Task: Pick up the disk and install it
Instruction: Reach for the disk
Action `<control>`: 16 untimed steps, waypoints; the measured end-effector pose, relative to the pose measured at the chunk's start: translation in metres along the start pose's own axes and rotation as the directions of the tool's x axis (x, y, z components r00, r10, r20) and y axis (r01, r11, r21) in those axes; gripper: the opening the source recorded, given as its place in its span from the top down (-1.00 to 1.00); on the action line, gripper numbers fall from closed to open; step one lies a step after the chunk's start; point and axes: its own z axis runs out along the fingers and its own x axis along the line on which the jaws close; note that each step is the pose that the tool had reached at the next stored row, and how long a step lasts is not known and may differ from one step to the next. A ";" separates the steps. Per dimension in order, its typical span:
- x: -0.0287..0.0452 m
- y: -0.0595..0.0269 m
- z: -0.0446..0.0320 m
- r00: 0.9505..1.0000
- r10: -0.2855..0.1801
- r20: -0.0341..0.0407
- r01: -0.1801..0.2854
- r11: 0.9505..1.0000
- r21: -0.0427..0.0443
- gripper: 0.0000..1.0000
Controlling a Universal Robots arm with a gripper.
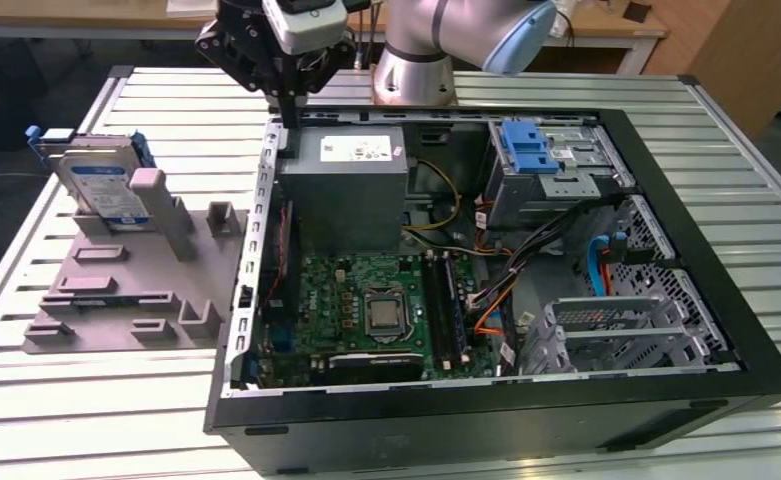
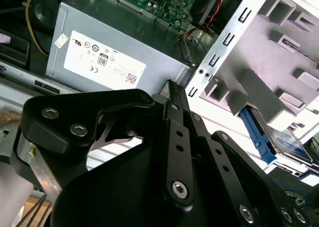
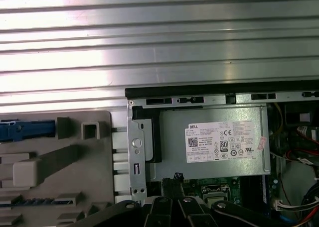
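Observation:
The disk [image 1: 103, 190], a silver drive with a white-and-blue label in a blue carrier, stands on edge in the grey holder [image 1: 123, 290] at the exterior view's left. In the second wrist view the disk [image 2: 286, 137] lies beside that holder, and the first wrist view catches its blue carrier edge [image 3: 25, 130]. My gripper [image 1: 287, 105] hangs over the back corner of the open computer case, to the right of the disk and well apart from it. Its fingers meet at the tip [image 2: 172, 85] with nothing between them; the tip [image 3: 175, 177] sits above the case edge.
The open black computer case [image 1: 710, 390] fills the middle of the slatted metal table [image 1: 97, 420]. Inside it are a grey box with a white sticker [image 1: 353, 190], a green motherboard [image 1: 377, 310], cables, and a metal drive cage with a blue latch [image 1: 540, 150].

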 end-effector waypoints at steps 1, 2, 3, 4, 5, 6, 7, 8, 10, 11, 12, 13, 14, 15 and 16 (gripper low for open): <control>0.0000 0.0001 0.0000 1.000 0.000 0.000 0.000 1.000 0.000 0.79; 0.0002 0.0006 0.0001 1.000 0.000 0.000 0.000 1.000 0.000 0.79; 0.0004 0.0010 0.0002 1.000 0.000 0.000 0.000 1.000 0.000 0.79; 0.0004 0.0010 0.0002 1.000 0.000 0.000 0.000 1.000 0.000 0.79; 0.0005 0.0012 0.0002 1.000 0.000 0.000 0.000 1.000 0.000 0.79; 0.0005 0.0016 0.0002 1.000 0.000 0.000 0.000 1.000 0.000 0.79; 0.0005 0.0018 0.0004 1.000 0.000 -0.001 0.000 1.000 0.000 0.79; 0.0006 0.0019 0.0004 1.000 0.000 -0.001 0.000 1.000 0.000 0.79; 0.0012 0.0020 0.0005 1.000 0.000 -0.001 0.000 1.000 0.000 0.79; 0.0013 0.0020 0.0005 1.000 0.000 -0.001 0.000 1.000 0.000 0.79; 0.0015 0.0021 0.0007 1.000 0.000 -0.001 0.000 1.000 0.000 0.79; 0.0016 0.0025 0.0007 1.000 0.000 -0.001 0.000 1.000 0.000 0.79; 0.0017 0.0025 0.0007 1.000 0.000 -0.001 0.000 1.000 0.000 0.79; 0.0017 0.0026 0.0007 1.000 0.000 -0.001 0.000 1.000 0.000 0.79; 0.0018 0.0027 0.0007 1.000 0.000 -0.001 0.000 1.000 0.000 0.79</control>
